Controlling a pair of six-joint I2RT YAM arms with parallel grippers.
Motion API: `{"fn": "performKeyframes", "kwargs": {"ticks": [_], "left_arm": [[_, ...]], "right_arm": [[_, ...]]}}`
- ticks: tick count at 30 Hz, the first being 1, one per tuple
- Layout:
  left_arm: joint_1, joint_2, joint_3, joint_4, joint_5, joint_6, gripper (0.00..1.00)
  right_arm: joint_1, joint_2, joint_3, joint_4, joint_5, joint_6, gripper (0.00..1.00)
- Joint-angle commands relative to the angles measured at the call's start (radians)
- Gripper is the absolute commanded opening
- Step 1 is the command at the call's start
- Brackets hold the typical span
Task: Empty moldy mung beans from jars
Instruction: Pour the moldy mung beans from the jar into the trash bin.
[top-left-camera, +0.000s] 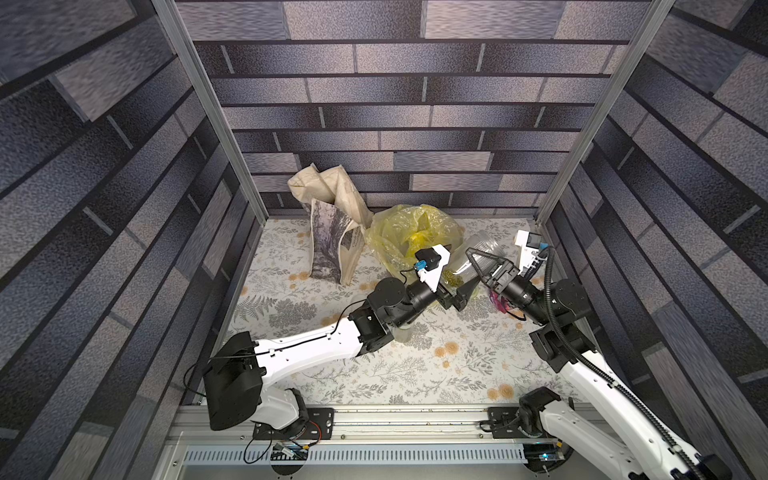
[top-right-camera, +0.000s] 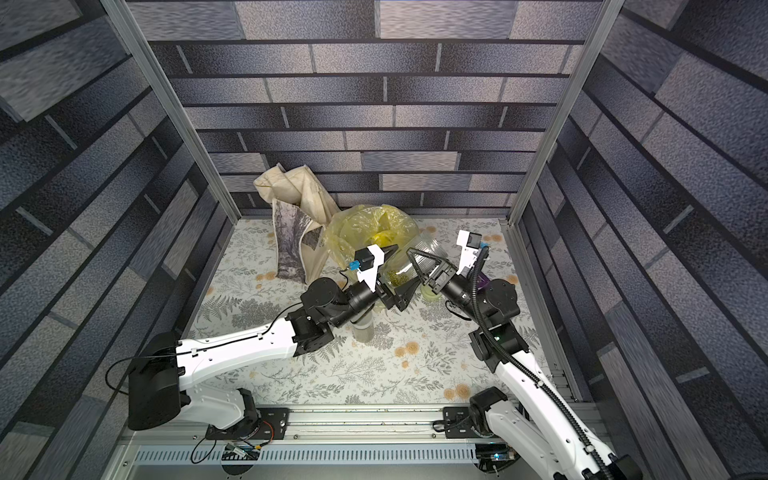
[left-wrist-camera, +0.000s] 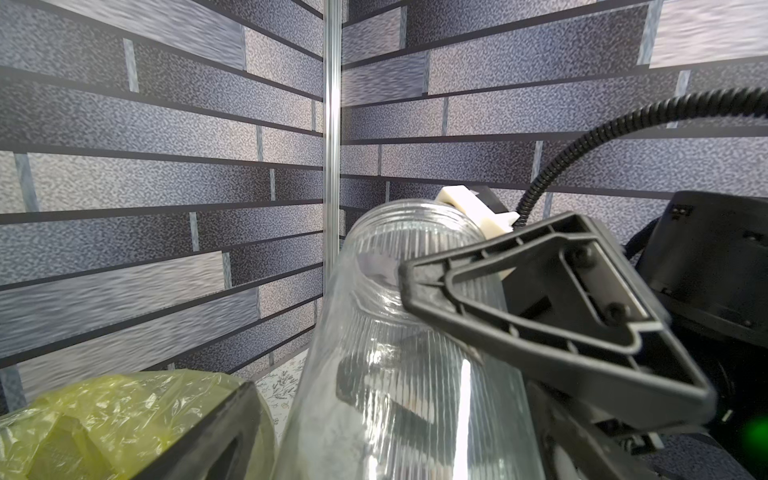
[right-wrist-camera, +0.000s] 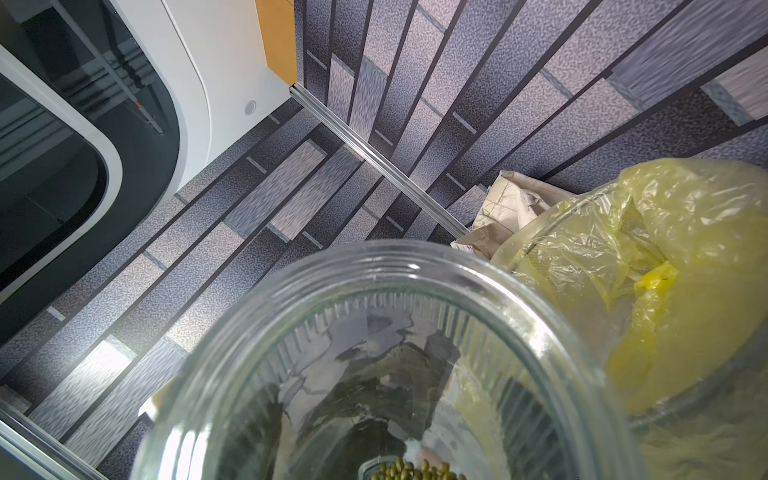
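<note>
Fingers (left-wrist-camera: 519, 345) of the right gripper (top-left-camera: 471, 257) pinch the wide ribbed clear jar (right-wrist-camera: 374, 270), lidless and tilted beside the yellow translucent plastic bag (top-left-camera: 407, 232). The left gripper (top-right-camera: 401, 270) stands spread at its base. Olive-green mung beans (top-right-camera: 395, 277) sit inside, not yet poured, and a slim clear jar (top-right-camera: 363, 330) waits on the counter (top-left-camera: 415, 374).

Our arms converge ahead; left hand (top-left-camera: 457, 272) gapes wide, right hand (top-left-camera: 478, 266) clamps the ribbed jar (top-left-camera: 486, 243).

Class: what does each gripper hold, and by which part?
Right gripper: the lidless ribbed jar, by its wall below the neck. Left gripper holds nothing; it stands open around the jar's base.
</note>
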Motion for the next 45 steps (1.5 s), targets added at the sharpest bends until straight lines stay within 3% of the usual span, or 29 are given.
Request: {"fn": "performKeyframes", "kwargs": {"ticks": [1, 13, 37, 41, 45], "left_arm": [[-0.005, 0.016, 0.02, 0.048, 0.021, -0.026, 1.0], [0.002, 0.05, 0.021, 0.13, -0.005, -0.047, 1.0], [0.029, 0.106, 0.098, 0.103, 0.046, -0.064, 1.0], [0.031, 0.115, 0.109, 0.102, 0.06, -0.064, 0.94], [0.036, 0.117, 0.112, 0.096, 0.065, -0.061, 0.79]], "right_arm": [[0.001, -0.011, -0.002, 0.132, 0.018, 0.027, 0.52], [0.0, -0.011, -0.019, 0.141, 0.016, 0.037, 0.52], [0.0, 0.054, -0.026, 0.236, -0.018, 0.091, 0.53], [0.001, 0.063, -0.025, 0.231, -0.023, 0.091, 0.53], [0.0, 0.064, -0.026, 0.234, -0.025, 0.091, 0.55]]}}
